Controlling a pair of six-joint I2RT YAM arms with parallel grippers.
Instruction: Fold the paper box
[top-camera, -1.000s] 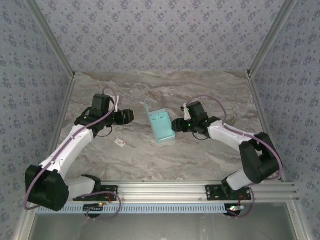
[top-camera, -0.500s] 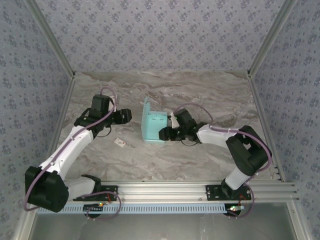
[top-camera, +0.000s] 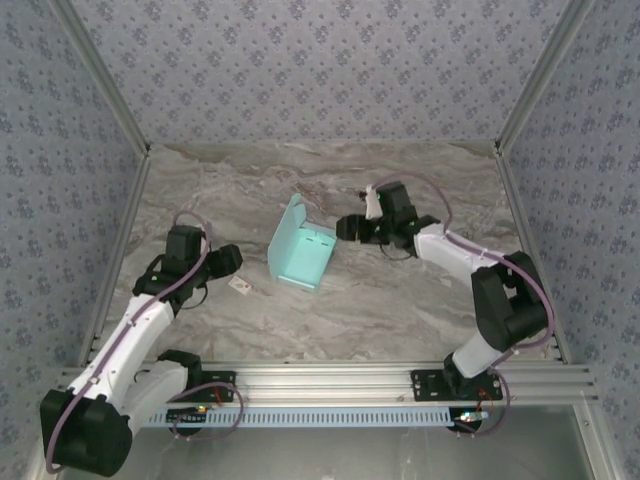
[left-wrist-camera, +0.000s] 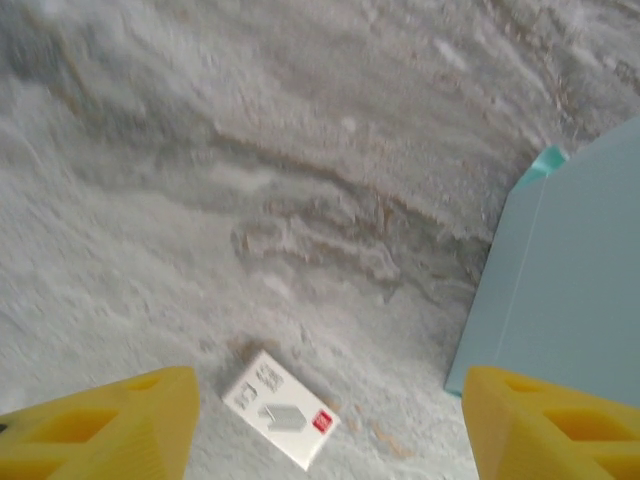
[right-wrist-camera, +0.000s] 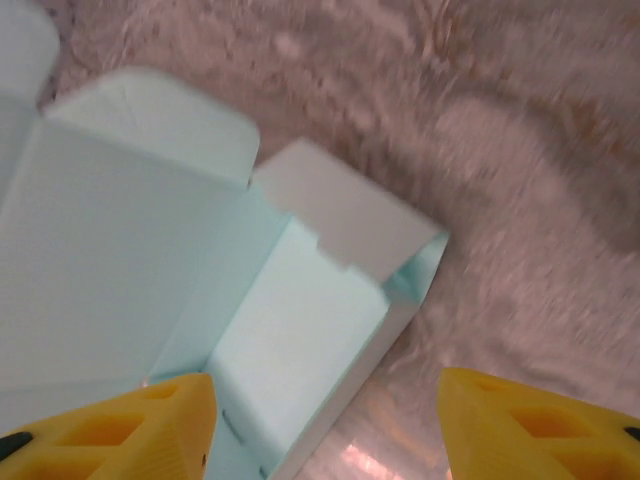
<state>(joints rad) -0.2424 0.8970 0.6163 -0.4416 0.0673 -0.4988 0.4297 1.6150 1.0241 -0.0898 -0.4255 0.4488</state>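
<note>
1. Left gripper (top-camera: 228, 262) — jaws stand well apart, not clamped on anything. Its yellow fingers (left-wrist-camera: 110, 430) hang over the marble table (top-camera: 420, 300).
2. Right under that gap, closer to the left finger, there's a small white tag (left-wrist-camera: 280, 408) with a red mark. It lies flat on the marble, apart from the box edge.
3. Right gripper (top-camera: 345, 228) is open wide too. It sits just beside the far right corner of the paper box (top-camera: 300, 255), and I can't tell if it's touching.
4. The paper box is mid-table between the two grippers, pale turquoise, with one flap sticking up at its far left end.
5. From the right wrist, the box's open end faces the camera — flaps splayed, inside visible, and the box runs under the left finger.
6. Patterned walls close in the left, right and far sides.
</note>
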